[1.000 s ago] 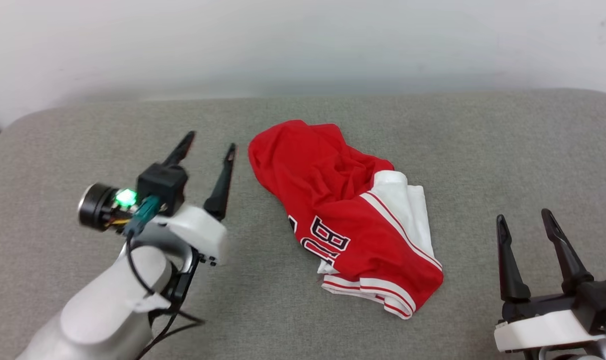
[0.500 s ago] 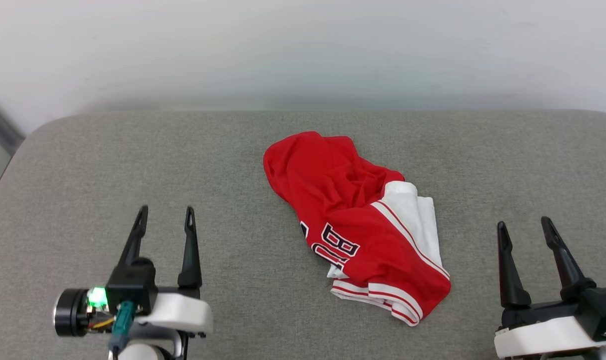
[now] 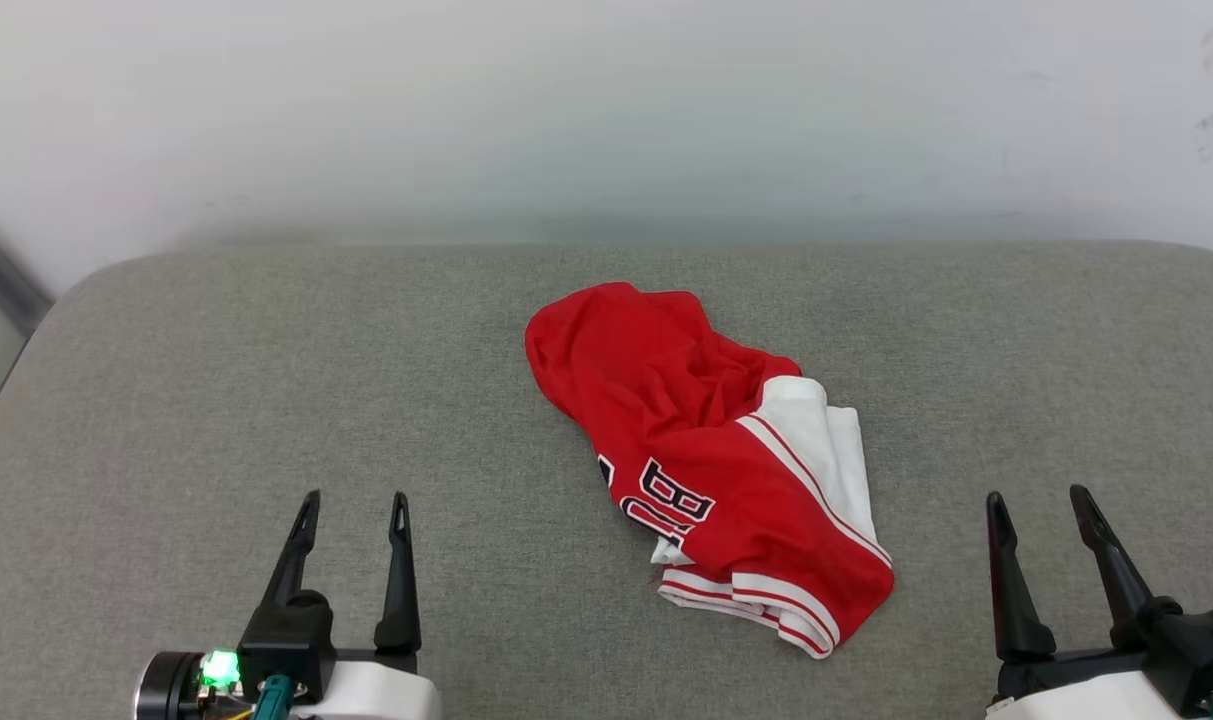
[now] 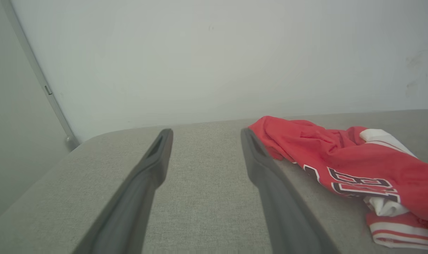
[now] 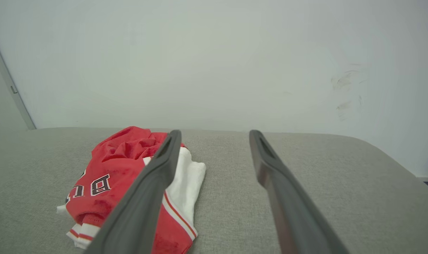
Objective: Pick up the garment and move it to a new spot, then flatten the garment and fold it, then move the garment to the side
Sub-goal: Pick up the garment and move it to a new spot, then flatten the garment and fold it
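The garment (image 3: pixel 711 460) is a red jersey with white sleeves, striped trim and black letters, lying crumpled in a heap on the middle of the grey cushion (image 3: pixel 266 400). My left gripper (image 3: pixel 354 498) stands open at the lower left, well apart from the heap, with nothing between its fingers. My right gripper (image 3: pixel 1036 494) is open at the lower right, also clear of the fabric. The left wrist view shows the garment (image 4: pixel 344 165) to the right of the left gripper (image 4: pixel 205 132). In the right wrist view the garment (image 5: pixel 118 169) lies left of the right gripper (image 5: pixel 215 133).
The grey cushion (image 5: pixel 305 176) spreads wide on both sides of the heap, with rounded corners at the back. A pale wall (image 3: pixel 606 110) rises right behind it. A grey strip (image 4: pixel 37 77) runs down the wall at the far left.
My left arm has pulled back from beside the heap's far left end to the lower left. The camera has tipped up a little. The garment lies as before.
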Tool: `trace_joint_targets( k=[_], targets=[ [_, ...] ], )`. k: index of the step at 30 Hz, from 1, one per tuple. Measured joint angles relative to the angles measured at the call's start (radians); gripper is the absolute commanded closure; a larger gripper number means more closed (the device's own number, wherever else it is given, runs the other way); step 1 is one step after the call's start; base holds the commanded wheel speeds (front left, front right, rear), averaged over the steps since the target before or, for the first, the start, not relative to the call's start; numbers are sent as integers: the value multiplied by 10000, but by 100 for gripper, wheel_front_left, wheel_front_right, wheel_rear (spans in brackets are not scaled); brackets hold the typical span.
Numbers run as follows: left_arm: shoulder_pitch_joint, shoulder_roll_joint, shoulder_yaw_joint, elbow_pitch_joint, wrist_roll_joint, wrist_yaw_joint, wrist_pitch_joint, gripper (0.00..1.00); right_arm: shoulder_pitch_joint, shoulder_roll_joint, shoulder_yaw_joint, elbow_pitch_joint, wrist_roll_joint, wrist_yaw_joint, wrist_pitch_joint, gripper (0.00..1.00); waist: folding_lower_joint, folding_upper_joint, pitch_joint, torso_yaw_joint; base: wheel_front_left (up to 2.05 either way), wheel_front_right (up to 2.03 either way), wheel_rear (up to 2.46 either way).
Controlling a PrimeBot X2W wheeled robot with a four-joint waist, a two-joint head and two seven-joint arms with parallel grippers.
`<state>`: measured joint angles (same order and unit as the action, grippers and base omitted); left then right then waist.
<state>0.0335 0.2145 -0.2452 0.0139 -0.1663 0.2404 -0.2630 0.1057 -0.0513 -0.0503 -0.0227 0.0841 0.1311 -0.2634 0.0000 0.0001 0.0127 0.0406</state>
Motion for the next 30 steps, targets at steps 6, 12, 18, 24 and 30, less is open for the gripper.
trace_joint_targets(
  k=[6, 12, 18, 24, 30],
  targets=[
    [205, -372, 500, 140, 454, -418, 0, 0, 68, -2, 8, 79, 58, -2, 0, 0, 0, 0, -27, -29, 0, 0, 0],
    [248, -640, 867, 209, 765, -757, 0, 0, 137, -2, 21, 134, 115, -2, 0, 0, 0, 0, -28, -30, 0, 0, 0],
    [295, -803, 1083, 242, 1001, -1028, 0, 0, 138, -2, -10, 134, 121, -2, 0, 0, 0, 0, -25, -22, 0, 0, 0],
    [299, -965, 1239, 301, 1133, -1210, 0, 0, -76, -2, -81, 2, -69, -2, 0, 0, 0, 0, 12, 15, 0, 0, 0],
    [221, -1062, 1440, 316, 1183, -1356, 0, 0, -1516, -188, -255, -639, -523, -2, 0, 0, 0, 0, 213, 74, 0, 0, 0]
  ],
)
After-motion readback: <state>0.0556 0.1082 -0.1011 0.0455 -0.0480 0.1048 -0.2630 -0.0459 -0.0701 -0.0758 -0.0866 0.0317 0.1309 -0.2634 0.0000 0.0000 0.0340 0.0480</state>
